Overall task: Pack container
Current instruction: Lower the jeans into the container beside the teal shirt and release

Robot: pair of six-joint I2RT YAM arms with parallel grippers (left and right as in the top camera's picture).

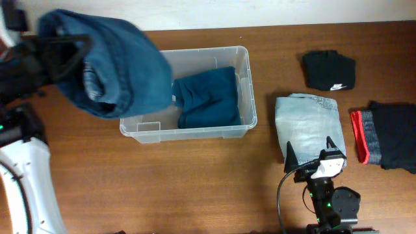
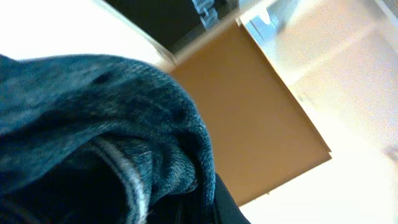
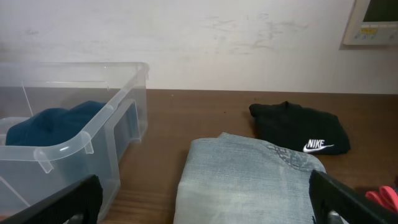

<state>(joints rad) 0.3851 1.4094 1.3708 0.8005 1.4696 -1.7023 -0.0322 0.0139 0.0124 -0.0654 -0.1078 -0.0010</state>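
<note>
The clear plastic container (image 1: 246, 97) sits on the table left of centre and holds a folded dark teal garment (image 1: 208, 96); both also show in the right wrist view, the container (image 3: 118, 106) at the left and the teal garment (image 3: 53, 124) inside it. My left gripper holds the bundle of dark blue jeans (image 1: 110, 62) high above the container's left end. The jeans cover the lower left of the left wrist view (image 2: 93, 137). My right gripper (image 1: 311, 153) is open and empty at the near edge of folded light-wash jeans (image 1: 307, 123), which also show in the right wrist view (image 3: 249, 180).
A folded black Nike garment (image 1: 329, 70) lies at the back right and shows in the right wrist view (image 3: 301, 127). A dark garment with a red band (image 1: 387, 136) lies at the right edge. The wooden table (image 1: 195, 182) has bare wood in front of the container.
</note>
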